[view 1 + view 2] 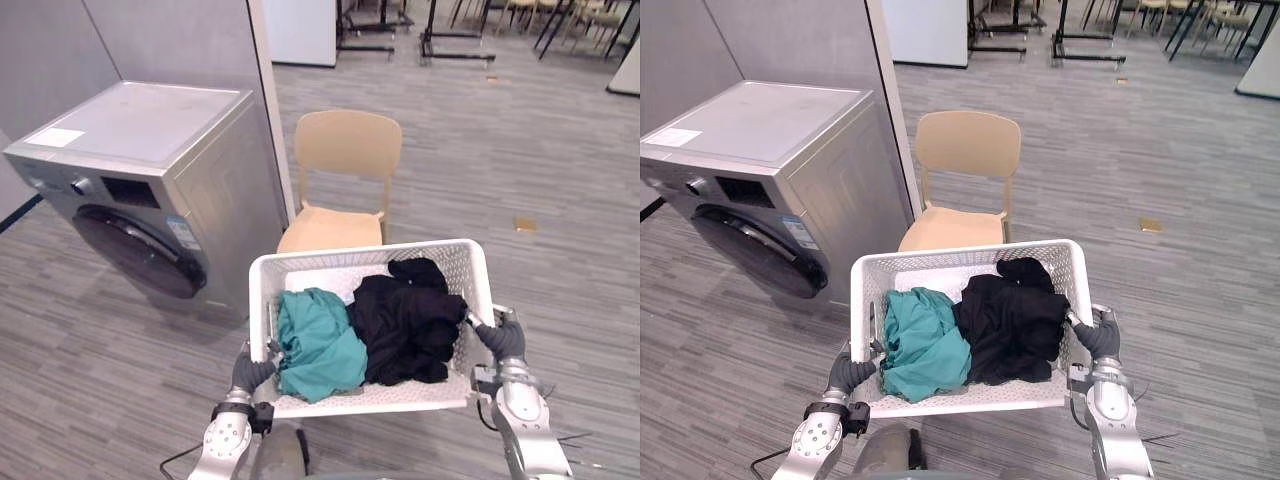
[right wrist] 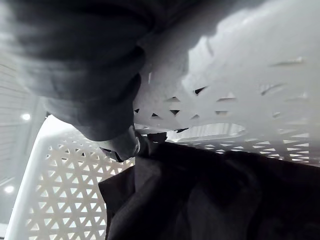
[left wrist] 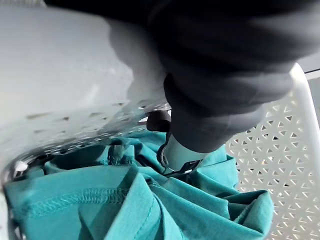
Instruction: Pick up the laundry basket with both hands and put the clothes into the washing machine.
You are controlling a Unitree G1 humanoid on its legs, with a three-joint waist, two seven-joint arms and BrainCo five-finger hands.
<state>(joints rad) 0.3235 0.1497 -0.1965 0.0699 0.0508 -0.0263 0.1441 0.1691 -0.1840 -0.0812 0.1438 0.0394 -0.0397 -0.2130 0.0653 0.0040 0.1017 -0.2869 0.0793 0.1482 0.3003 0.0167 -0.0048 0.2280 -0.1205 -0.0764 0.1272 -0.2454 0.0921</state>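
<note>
Laundry basket: the white perforated laundry basket [image 1: 300, 265] hangs clear of the floor [image 1: 560, 180], carried low and close in front of the robot, roughly level.
Clothes: a teal garment [image 1: 318, 340] lies in the basket's left half and a black garment [image 1: 405, 320] in its right half, the two touching and both heaped near the rim.
Left hand: the left hand [image 1: 250, 372] grips the basket's left side; in the left wrist view its fingers [image 3: 177, 152] hook over the rim into the basket, just beside the teal cloth.
Right hand: the right hand [image 1: 503, 340] grips the right side the same way, with its fingers [image 2: 122, 145] hooked over the rim into the basket, touching the black cloth.
Washing machine: the washing machine [image 1: 150, 180] stands ahead and to the left, well apart from the basket; its round door [image 1: 135, 250] looks closed.
Chair: a beige chair [image 1: 345, 150] stands just behind the basket, beside the machine.
Stage: pick-up looks done; the carry and loading remain.
Risk, grip: the hold is only hooked fingers at two sides, so a tilt while turning could slip one side free.
Risk, spill: the clothes sit high, so a tipped basket could shed them onto the floor.
Risk, path: swinging left could knock the basket into the chair or the machine's corner.
Risk, door: with both hands occupied, a closed door would block loading.
</note>
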